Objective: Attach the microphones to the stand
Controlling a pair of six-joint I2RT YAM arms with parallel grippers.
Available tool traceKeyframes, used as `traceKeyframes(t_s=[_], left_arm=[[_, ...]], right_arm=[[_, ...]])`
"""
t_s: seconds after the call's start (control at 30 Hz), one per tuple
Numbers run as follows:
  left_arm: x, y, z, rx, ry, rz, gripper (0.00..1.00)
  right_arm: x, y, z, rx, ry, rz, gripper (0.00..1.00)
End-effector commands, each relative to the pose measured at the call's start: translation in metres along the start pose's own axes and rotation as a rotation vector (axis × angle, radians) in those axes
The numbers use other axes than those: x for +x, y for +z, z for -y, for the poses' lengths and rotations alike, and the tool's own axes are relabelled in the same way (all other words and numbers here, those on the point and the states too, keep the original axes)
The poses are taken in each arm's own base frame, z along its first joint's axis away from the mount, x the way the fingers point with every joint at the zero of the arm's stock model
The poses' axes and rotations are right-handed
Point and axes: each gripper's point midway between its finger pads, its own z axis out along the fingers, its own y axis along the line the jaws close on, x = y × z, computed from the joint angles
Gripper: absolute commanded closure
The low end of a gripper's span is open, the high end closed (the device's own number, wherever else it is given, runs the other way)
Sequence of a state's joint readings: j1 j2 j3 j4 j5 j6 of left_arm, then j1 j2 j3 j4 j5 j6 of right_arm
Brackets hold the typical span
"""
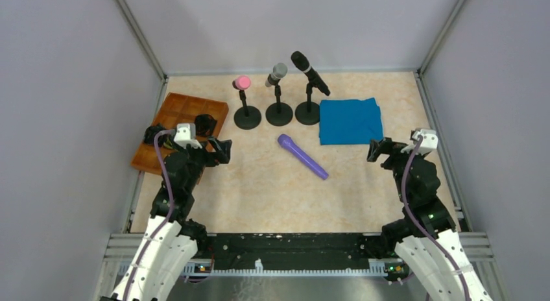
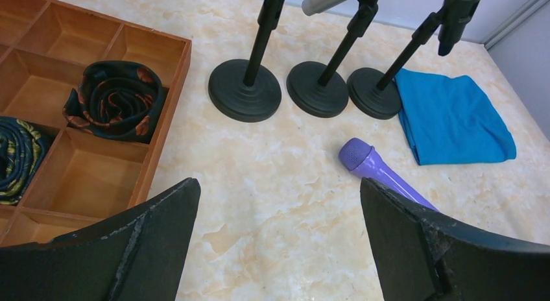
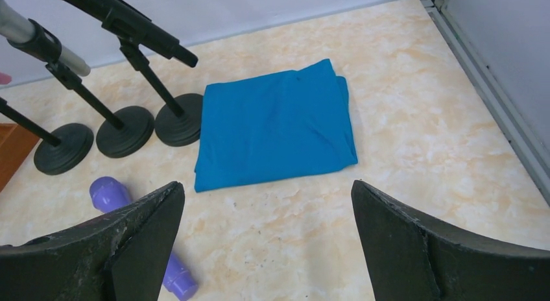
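- The left claw (image 2: 279,187) hangs above the bench (image 1: 259,191) with its two fingers spread wide apart. Nothing sits between them and they touch nothing.
- The right claw (image 3: 267,187) is spread just as wide, also empty and clear of everything.
- The purple microphone (image 1: 302,156) lies flat on the bench between the two claws, in neither one's grip. From the left claw it is ahead and off to the right, its round head pointing back toward the stands. From the right claw it is low on the left, partly hidden behind that side's finger.
- Three black stands (image 1: 279,113) are lined up side by side beyond both claws, their round bases close together.
- The pink microphone (image 1: 242,82) sits in the stand nearest the left claw. The silver-grey microphone (image 1: 277,74) is in the middle one, and the black microphone (image 1: 309,72) is in the one nearest the right claw, tilted.
- A folded blue cloth (image 3: 279,122) lies straight ahead of the right claw, just beside the base of the stand holding the black microphone.
- A wooden tray (image 2: 97,174) with compartments lies ahead of the left claw on its left side. A rolled dark patterned tie (image 2: 117,100) is in one compartment, and another roll (image 2: 16,155) is at the tray's far left.
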State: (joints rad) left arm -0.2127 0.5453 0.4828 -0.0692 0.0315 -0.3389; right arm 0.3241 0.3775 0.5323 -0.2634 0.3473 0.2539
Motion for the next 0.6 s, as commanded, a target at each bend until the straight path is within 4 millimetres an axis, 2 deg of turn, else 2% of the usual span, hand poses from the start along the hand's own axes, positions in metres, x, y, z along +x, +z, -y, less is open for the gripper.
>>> traceKeyframes(t_s=[0.0, 0.57], left_arm=[[-0.0293, -0.0044, 0.0096, 0.027, 0.004, 0.095, 0.01], [-0.0248, -0.0043, 0.009, 0.024, -0.016, 0.085, 0.01]], right_arm=[[-0.0104, -0.002, 0.0085, 0.034, -0.024, 0.055, 0.01], [-0.0091, 0.0001, -0.0004, -0.032, -0.058, 0.091, 0.01]])
